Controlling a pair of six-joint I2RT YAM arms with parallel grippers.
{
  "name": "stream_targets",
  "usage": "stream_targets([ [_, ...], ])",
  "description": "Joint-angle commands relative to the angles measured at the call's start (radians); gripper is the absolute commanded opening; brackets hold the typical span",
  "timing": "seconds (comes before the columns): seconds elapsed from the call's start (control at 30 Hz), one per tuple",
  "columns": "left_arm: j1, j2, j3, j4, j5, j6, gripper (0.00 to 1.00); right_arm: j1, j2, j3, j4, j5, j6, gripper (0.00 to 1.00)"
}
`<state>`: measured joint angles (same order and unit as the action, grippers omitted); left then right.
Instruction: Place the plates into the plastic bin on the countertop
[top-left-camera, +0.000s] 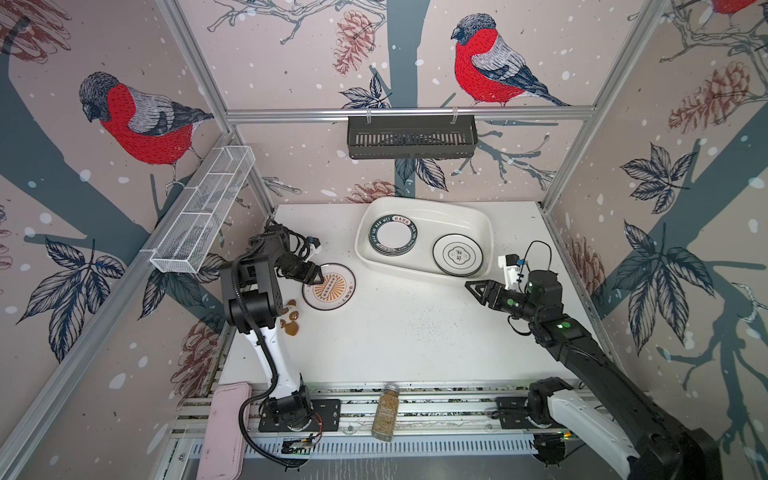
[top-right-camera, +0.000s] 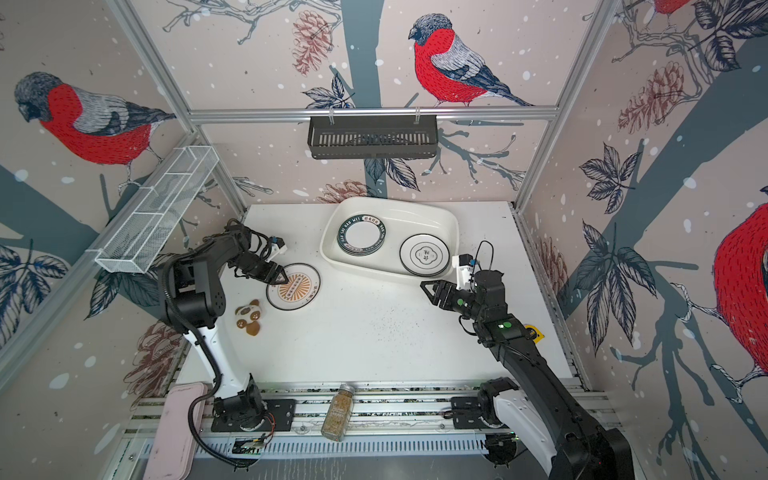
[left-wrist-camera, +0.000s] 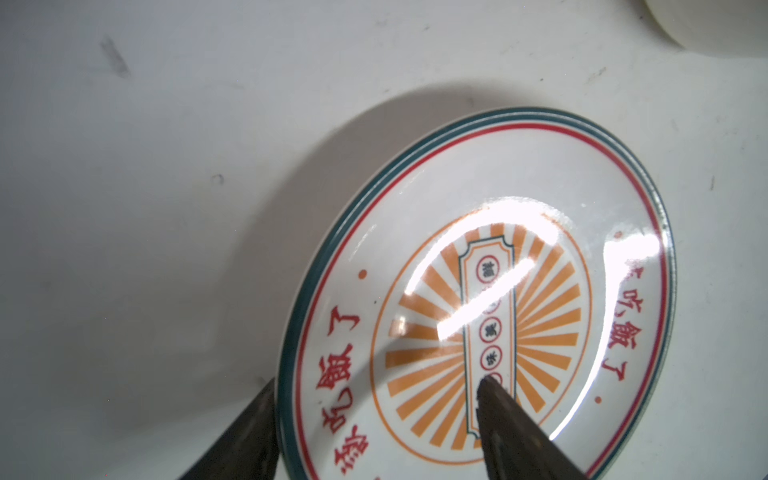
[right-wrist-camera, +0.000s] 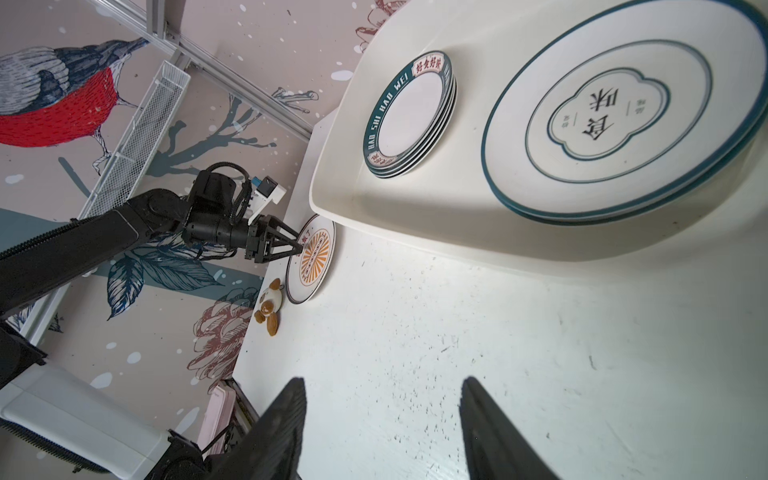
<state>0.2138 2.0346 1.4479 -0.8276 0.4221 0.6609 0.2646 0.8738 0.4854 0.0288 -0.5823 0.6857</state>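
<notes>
Jaws of the left gripper (top-left-camera: 319, 278) stand wide apart astride the rim of the sunburst plate (top-left-camera: 338, 293). In the left wrist view one finger (left-wrist-camera: 511, 428) reaches over the orange centre of the plate (left-wrist-camera: 540, 249), and the other finger (left-wrist-camera: 245, 440) lies outside the green edge. The rim runs between them, not pinched; whether either tip touches it cannot be told. In both top views this plate lies on the surface (top-left-camera: 395, 332) at about 9 o'clock, and the jaws come onto it from its 10 o'clock side.

Jaws of the right gripper (top-left-camera: 473, 291) are also parted with nothing between them. They hang over bare surface at about 3 o'clock, just off the near right corner of the plastic bin (top-left-camera: 453, 222).

At 12 o'clock on the surface, the bin holds the other plates. A stack with green lettered rims (top-left-camera: 392, 235) sits at its 9 o'clock end. Two flower-emblem plates (top-left-camera: 457, 254), one on the other, lie toward 4 o'clock.
</notes>
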Motion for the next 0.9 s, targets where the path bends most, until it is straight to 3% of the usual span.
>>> stream_targets([
  [0.0,-0.020,-0.009,-0.013,-0.048,0.034,0.048,0.72,0.034,0.012,-0.007,0.089,-0.010,0.036,0.60],
  [0.4,-0.111,-0.042,-0.067,-0.042,0.057,0.065,0.70,0.212,0.099,-0.050,0.221,0.032,0.120,0.59],
  [0.87,-0.211,-0.122,-0.162,-0.070,0.098,0.104,0.69,0.421,0.302,-0.068,0.398,0.126,0.209,0.54],
])
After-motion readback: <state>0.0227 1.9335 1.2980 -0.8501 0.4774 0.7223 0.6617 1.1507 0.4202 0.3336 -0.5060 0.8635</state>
